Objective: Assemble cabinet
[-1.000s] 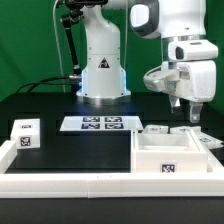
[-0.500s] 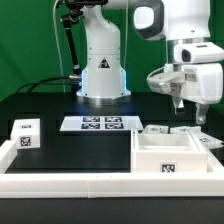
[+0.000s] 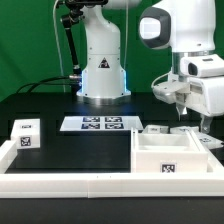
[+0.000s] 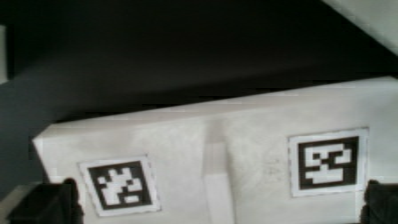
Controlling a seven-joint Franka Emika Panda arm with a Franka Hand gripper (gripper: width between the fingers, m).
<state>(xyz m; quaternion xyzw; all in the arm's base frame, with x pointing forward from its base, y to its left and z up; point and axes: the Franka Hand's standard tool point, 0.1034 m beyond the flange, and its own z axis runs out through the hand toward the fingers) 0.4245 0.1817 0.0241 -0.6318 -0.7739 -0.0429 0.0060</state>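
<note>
The cabinet [image 3: 168, 156], a large open white box with a tag on its front, sits at the front on the exterior view's right. Small white tagged parts [image 3: 157, 130] lie just behind it. My gripper [image 3: 192, 120] hangs above these parts, behind the box's far right corner, with its jaws apart. In the wrist view a white part with two black-and-white tags [image 4: 222, 165] lies below my gripper [image 4: 217, 205]. A dark finger [image 4: 45, 202] shows at each side of it. Nothing is held.
A small white tagged cube [image 3: 25, 133] stands at the exterior view's left. The marker board [image 3: 100, 124] lies in front of the robot base [image 3: 103, 75]. A low white wall [image 3: 70, 183] runs along the front edge.
The arm has moved toward the exterior view's right and slightly lower, bringing the gripper nearer the tagged parts behind the box. The parts have not moved.
</note>
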